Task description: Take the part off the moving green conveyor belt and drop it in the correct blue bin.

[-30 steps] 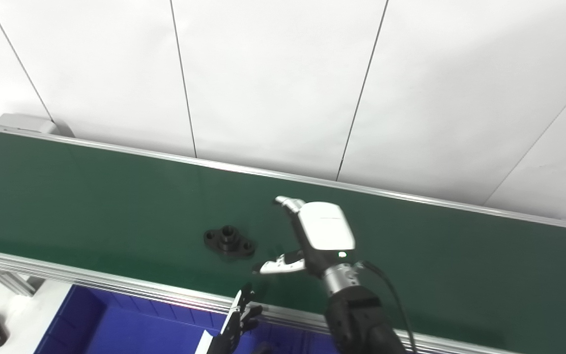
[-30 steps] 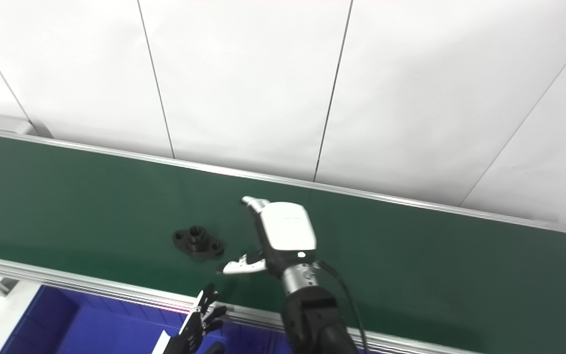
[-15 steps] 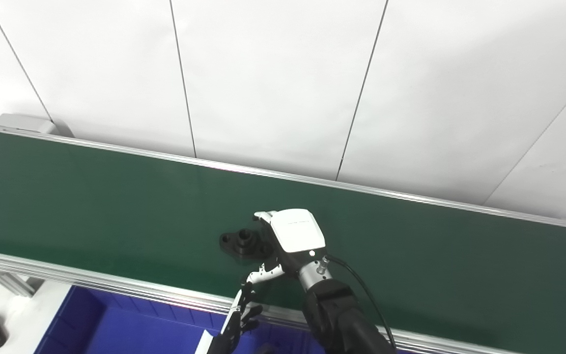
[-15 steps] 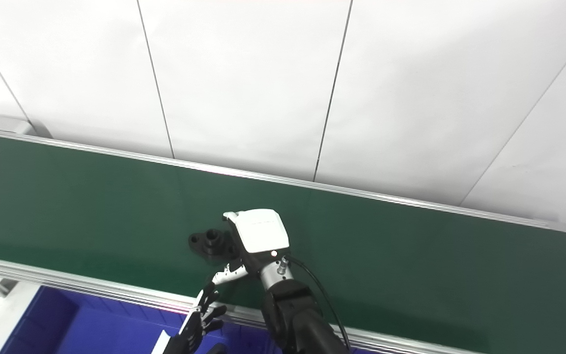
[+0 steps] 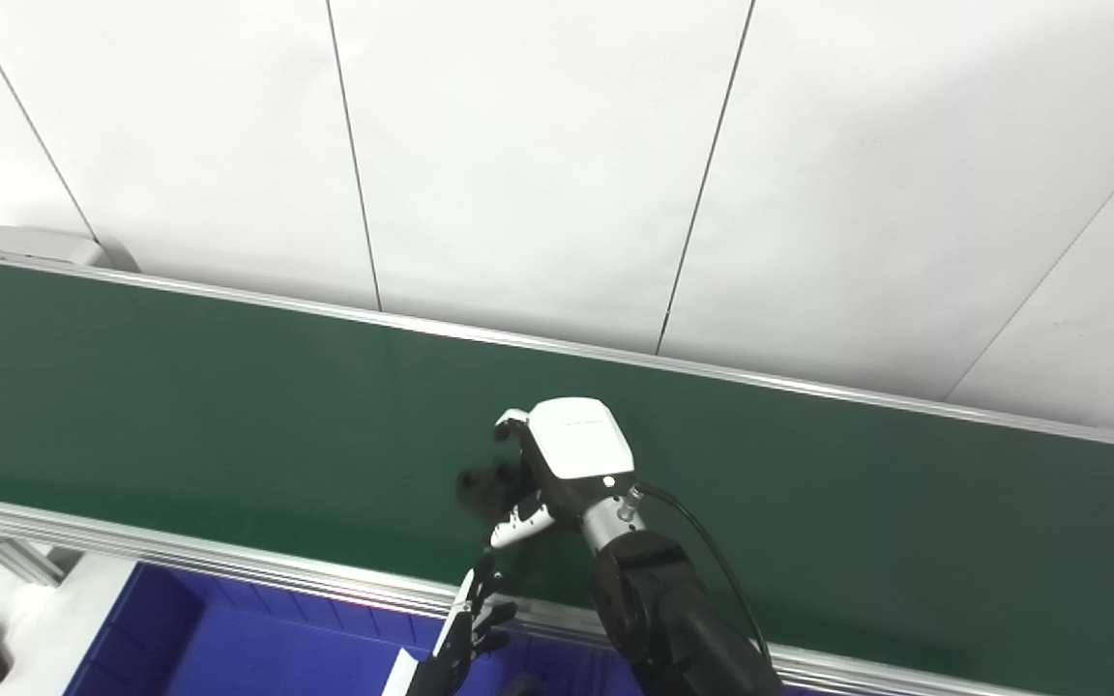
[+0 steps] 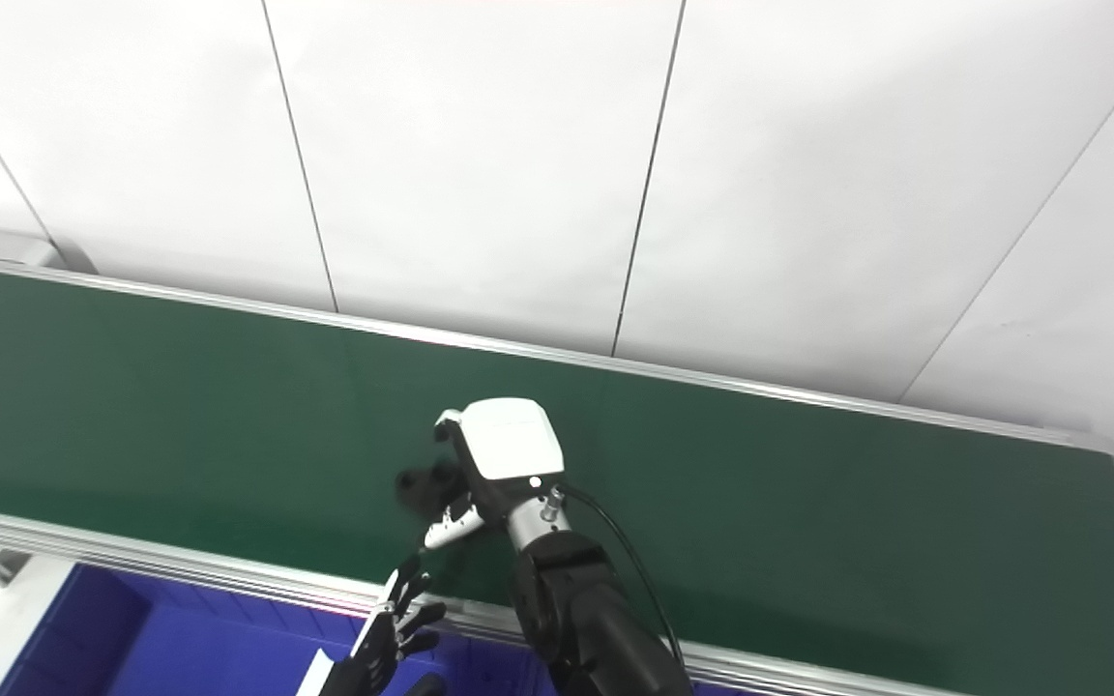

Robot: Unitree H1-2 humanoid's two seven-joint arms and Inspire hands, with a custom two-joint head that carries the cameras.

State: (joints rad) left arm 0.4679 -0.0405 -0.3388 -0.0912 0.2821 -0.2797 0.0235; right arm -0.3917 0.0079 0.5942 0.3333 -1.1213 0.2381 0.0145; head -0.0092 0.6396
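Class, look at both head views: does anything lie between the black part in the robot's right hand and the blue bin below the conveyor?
Only the conveyor's near metal rail separates the black part, held by the right hand, from the blue bin. The left hand hovers over that bin.

The black part (image 5: 482, 486) is blurred and half hidden behind the right hand (image 5: 557, 464); below it, the left hand (image 5: 465, 633) and blue bin (image 5: 257, 648) are cut off.

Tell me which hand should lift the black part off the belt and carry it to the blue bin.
Right. The right hand is already closed around the black part on the green belt. The left hand waits low over the blue bin, fingers apart, holding nothing.
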